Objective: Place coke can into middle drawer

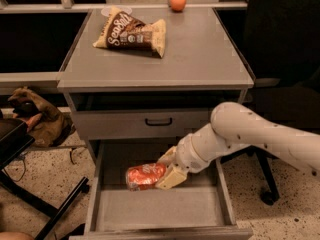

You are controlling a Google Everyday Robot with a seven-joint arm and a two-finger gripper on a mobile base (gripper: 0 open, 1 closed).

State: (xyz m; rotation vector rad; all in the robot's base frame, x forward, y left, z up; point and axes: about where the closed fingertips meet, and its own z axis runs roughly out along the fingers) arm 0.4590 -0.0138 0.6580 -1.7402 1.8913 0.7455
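Note:
The coke can (145, 175) is red with silvery ends and lies on its side inside the open middle drawer (160, 209), toward its back left. My gripper (164, 170) reaches in from the right, and its cream fingers (170, 178) are closed on the can's right end. The can is at or just above the grey drawer floor; I cannot tell whether it touches. The white arm (250, 136) comes in from the right over the drawer's right wall.
A grey drawer front with a black handle (158, 121) sits just above the open drawer. On the cabinet top (200, 59) lie a chip bag (131, 33) and an orange fruit (177, 2). A brown bag (35, 116) lies on the floor at left, and a chair base (265, 184) stands at right.

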